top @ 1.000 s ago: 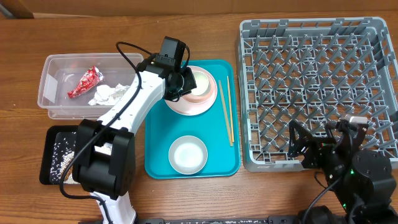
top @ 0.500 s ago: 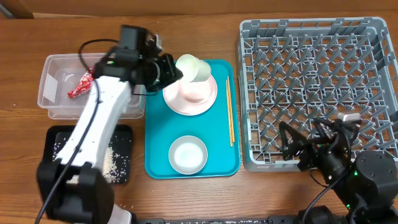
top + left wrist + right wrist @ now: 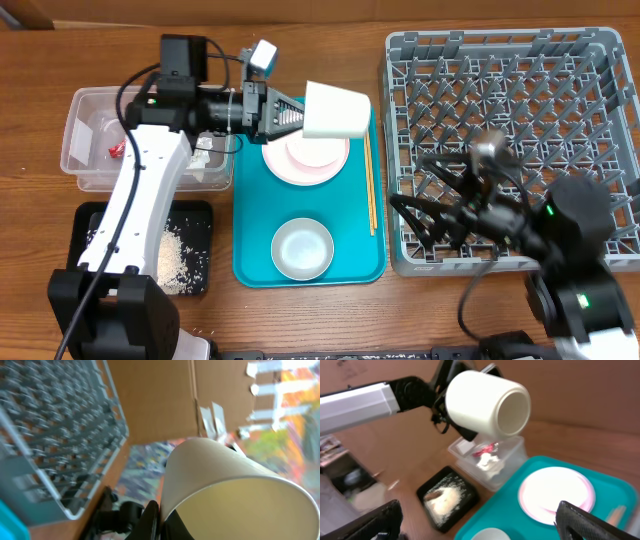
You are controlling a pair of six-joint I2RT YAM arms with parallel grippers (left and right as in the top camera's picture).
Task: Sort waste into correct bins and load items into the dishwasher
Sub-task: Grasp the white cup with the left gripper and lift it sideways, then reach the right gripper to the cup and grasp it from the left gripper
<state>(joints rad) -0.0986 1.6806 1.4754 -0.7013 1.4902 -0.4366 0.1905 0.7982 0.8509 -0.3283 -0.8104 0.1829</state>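
Observation:
My left gripper (image 3: pixel 292 115) is shut on the rim of the small white cup (image 3: pixel 335 110), one finger inside and one outside. The cup hangs on its side above the pink plate (image 3: pixel 305 155); in the left wrist view the cup (image 3: pixel 235 485) fills the lower right of the frame. My right gripper (image 3: pixel 415 215) stands open over the front left corner of the grey dishwasher rack (image 3: pixel 510 90), and its wrist view looks at the cup (image 3: pixel 487 404). A pale bowl (image 3: pixel 302 248) and chopsticks (image 3: pixel 368 180) lie on the teal tray (image 3: pixel 250 230). Red wrapper (image 3: pixel 117 148) and tissue (image 3: pixel 200 160) lie in the clear tub (image 3: pixel 85 110).
The black tray (image 3: pixel 95 270) at the front left holds scattered rice. My left arm (image 3: pixel 140 190) reaches across the clear tub. Wooden table shows around the containers.
My left gripper lifted the white cup off the pink plate, raised it and turned it onto its side. My right arm rose and swung left over the rack's front corner.

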